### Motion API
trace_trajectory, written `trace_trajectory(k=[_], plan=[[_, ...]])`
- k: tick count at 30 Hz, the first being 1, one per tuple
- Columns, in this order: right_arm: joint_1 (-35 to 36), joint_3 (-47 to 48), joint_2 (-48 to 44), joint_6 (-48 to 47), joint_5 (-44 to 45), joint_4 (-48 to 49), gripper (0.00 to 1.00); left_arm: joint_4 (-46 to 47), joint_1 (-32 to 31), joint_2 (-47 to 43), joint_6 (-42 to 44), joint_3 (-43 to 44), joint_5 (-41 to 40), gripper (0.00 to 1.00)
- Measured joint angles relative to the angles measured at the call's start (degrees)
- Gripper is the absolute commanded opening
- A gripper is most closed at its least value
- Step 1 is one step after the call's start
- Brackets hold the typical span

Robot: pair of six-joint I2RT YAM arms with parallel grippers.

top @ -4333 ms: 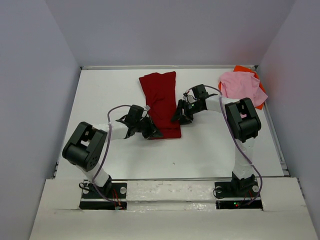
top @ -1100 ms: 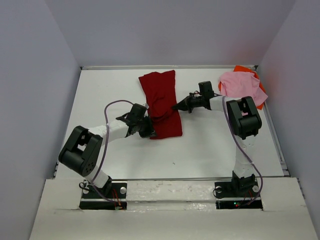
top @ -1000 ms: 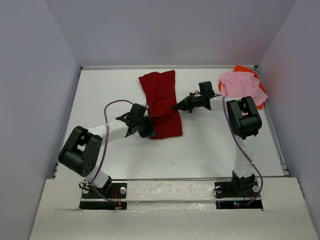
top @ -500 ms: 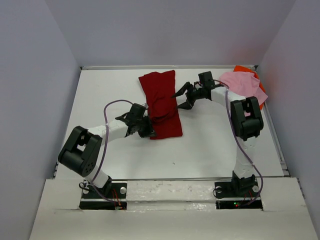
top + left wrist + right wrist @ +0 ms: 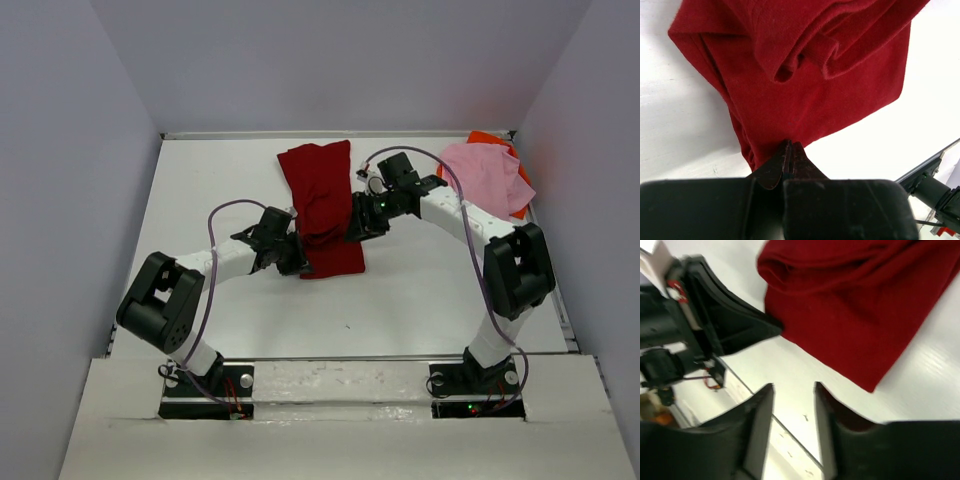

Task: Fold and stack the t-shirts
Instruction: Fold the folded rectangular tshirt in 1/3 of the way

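Your left fingers (image 5: 776,165) clench the dark red t-shirt (image 5: 322,195) at its near edge; your right fingers (image 5: 759,412) hang parted, empty, above the table (image 5: 430,290) beside it.

The dark red t-shirt (image 5: 805,75) is soft, matt knit cloth with a fine weave and stitched hems. At the far right, the pink t-shirt (image 5: 485,172) and the orange t-shirt (image 5: 490,138) look like the same matt cloth. The table (image 5: 420,290) is smooth, white and faintly glossy. The left gripper (image 5: 789,146) and right gripper (image 5: 792,388) are smooth black plastic with a dull sheen. The left arm (image 5: 228,260) and right arm (image 5: 452,208) have matt white links and black plastic joints.
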Motion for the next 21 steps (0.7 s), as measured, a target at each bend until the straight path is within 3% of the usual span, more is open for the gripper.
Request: trace_trajectory(k=[10,16,21], plan=[[4.9,-4.8,-6.6,-15.0,12.7,-1.0,0.68,-0.5,0.0,0.0,0.0,0.1,0.2,0.0],[12.9,-2.8,-6.0,-26.0,20.8,-0.6,0.69,-0.6,0.1,0.0,0.2,0.1,0.3,0.0],[17.0,0.6,-2.4,-37.1,21.7,0.3,0.7,-0.7,0.2,0.0,0.2,0.1,0.7,0.0]])
